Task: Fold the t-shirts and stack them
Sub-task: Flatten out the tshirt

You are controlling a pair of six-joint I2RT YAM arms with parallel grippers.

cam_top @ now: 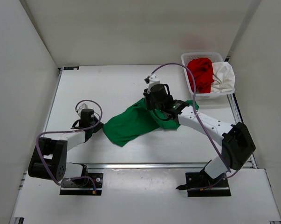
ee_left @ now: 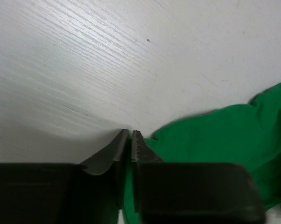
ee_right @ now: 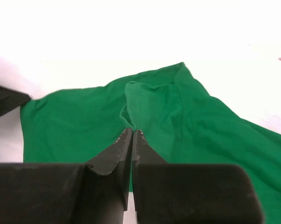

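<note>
The green t-shirt (cam_top: 133, 123) lies crumpled and stretched across the middle of the table. My left gripper (cam_top: 101, 125) is shut on its left edge, low over the table; in the left wrist view (ee_left: 130, 133) green cloth (ee_left: 215, 140) sits between the jaws. My right gripper (cam_top: 149, 103) is shut on a fold at the shirt's upper right; in the right wrist view (ee_right: 132, 131) the pinched fold of the green shirt (ee_right: 149, 107) rises from the tips. The red t-shirt (cam_top: 201, 73) and the white t-shirt (cam_top: 223, 77) lie bunched in the basket.
A white plastic mesh basket (cam_top: 191, 58) stands at the table's back right corner. White walls enclose the table on three sides. Purple cables loop over both arms.
</note>
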